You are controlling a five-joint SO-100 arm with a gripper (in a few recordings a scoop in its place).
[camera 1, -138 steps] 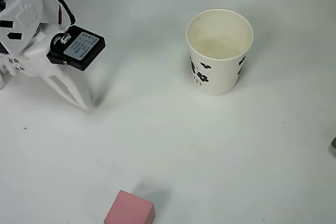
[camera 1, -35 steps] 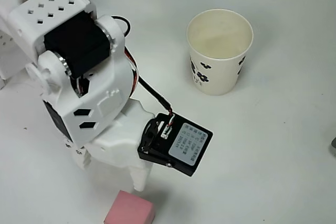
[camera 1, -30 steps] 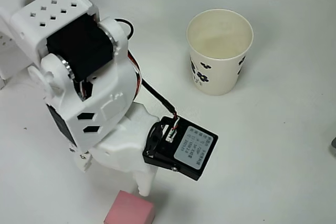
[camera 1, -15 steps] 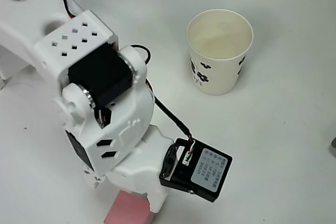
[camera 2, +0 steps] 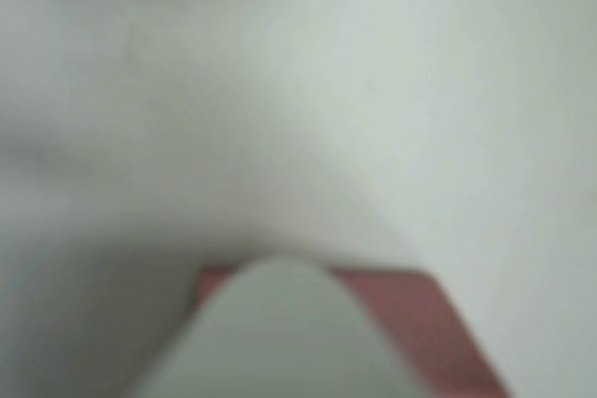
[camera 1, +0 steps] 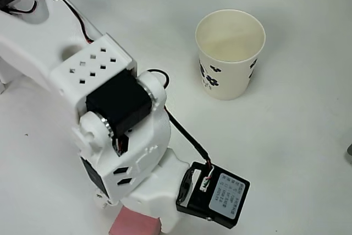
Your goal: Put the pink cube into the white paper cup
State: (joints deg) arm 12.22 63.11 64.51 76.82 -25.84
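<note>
Pink cube [camera 1: 133, 225]: overhead view, at the bottom edge of the worktop [camera 1: 308, 152], directly under the hand [camera 1: 144, 219], well apart from the white paper cup [camera 1: 230, 53]. Wrist view: cube [camera 2: 448, 333] just behind a blurred finger [camera 2: 280, 333]; hand opening cannot be told; nothing visibly held.

Pink cube [camera 1: 135, 226] — partly hidden under the arm [camera 1: 126, 136] — wrist view blurred.

You see a pale pink cube [camera 1: 135, 225], a white paper cup [camera 1: 230, 53] with a cream inside and black flower prints, a white arm [camera 1: 110, 119] with black motors, and a white table [camera 1: 297, 152].
</note>
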